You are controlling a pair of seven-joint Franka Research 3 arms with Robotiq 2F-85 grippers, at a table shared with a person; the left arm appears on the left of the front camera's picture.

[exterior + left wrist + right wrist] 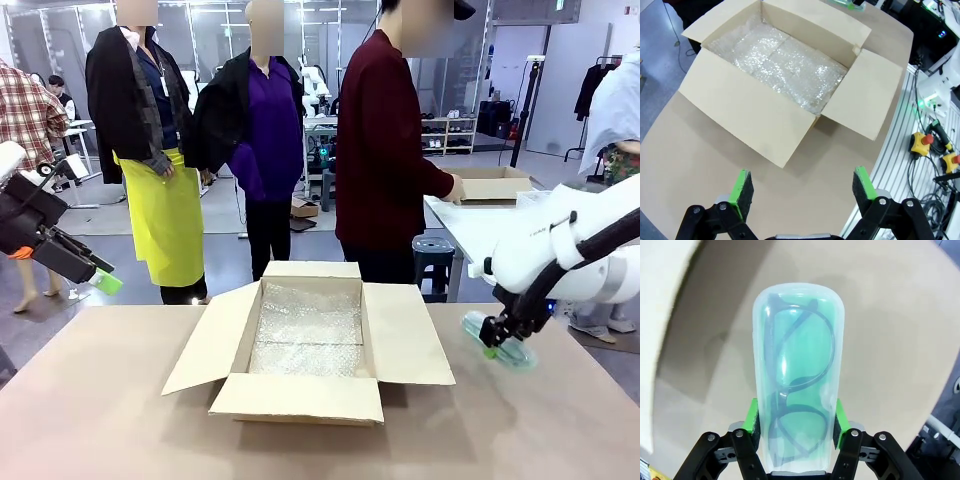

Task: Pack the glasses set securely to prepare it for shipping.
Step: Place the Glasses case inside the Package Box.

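across the whole near side i have the brown worktop (120, 420), and beyond its far edge a person (380, 150) in a dark red top stands turned toward another table. at the middle of the worktop sits an open cardboard box (300, 395) with all four flaps folded outward. bubble wrap (305, 335) lines its floor.

the left jaws hang raised off the worktop's left edge, well apart from the box. from the left wrist i see them spread wide with nothing between the green pads (742, 187), looking down at bare worktop just short of a box flap.

the right jaws are low over the worktop to the right of the box, near its right flap. they are closed part way on the mint green case (797, 365), one green pad (754, 415) pressed to each long side near its end. the case lies roughly level. i cannot tell whether its underside touches the worktop. through its clear lid i can see dark-framed glasses (805, 355) folded inside.
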